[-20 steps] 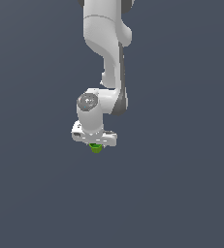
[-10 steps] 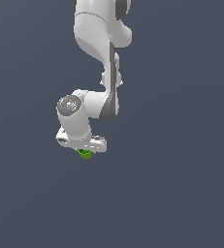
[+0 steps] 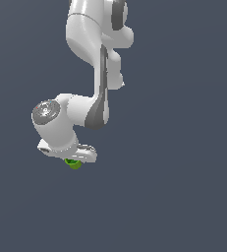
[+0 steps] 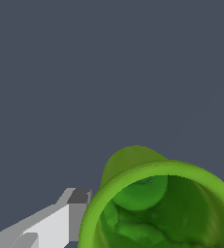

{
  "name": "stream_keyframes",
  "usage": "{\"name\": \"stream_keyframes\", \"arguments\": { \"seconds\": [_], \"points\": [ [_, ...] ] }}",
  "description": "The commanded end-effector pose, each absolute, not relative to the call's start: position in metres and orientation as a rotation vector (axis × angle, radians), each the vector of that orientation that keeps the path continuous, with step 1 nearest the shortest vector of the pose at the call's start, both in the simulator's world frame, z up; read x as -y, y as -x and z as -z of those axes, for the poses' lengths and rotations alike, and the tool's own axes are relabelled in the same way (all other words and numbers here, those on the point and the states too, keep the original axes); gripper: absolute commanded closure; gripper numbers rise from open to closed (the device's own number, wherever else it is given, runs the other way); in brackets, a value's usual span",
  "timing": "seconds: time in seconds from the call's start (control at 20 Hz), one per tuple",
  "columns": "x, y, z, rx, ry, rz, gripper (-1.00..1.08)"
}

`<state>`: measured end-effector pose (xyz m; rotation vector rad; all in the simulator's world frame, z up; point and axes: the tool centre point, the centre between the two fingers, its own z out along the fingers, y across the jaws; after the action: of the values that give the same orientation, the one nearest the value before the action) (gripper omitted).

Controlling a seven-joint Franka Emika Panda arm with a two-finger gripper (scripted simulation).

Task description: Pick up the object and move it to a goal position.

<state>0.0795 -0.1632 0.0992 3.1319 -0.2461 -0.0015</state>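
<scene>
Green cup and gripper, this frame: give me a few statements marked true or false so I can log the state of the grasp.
1. The green cup sits right under the white gripper in the exterior view. True.
2. The cup is red. False: it is bright green.
3. In the wrist view the cup shows a hollow inside, seen from its open end. True.
4. The cup lies far from the gripper, at the exterior view's right edge. False: it is tucked against the underside of the gripper, left of centre in that view.
5. A second arm is in the scene. False: only one white arm shows.
</scene>
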Motion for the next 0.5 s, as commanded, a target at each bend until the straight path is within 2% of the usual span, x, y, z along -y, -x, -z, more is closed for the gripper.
{"name": "stream_keyframes", "arguments": {
  "seconds": [0.0,0.45],
  "points": [
    [0.172,-0.089,-0.105,0.245,-3.132,0.000,1.08],
    [0.200,-0.118,-0.120,0.245,-3.132,0.000,1.08]
  ]
}}
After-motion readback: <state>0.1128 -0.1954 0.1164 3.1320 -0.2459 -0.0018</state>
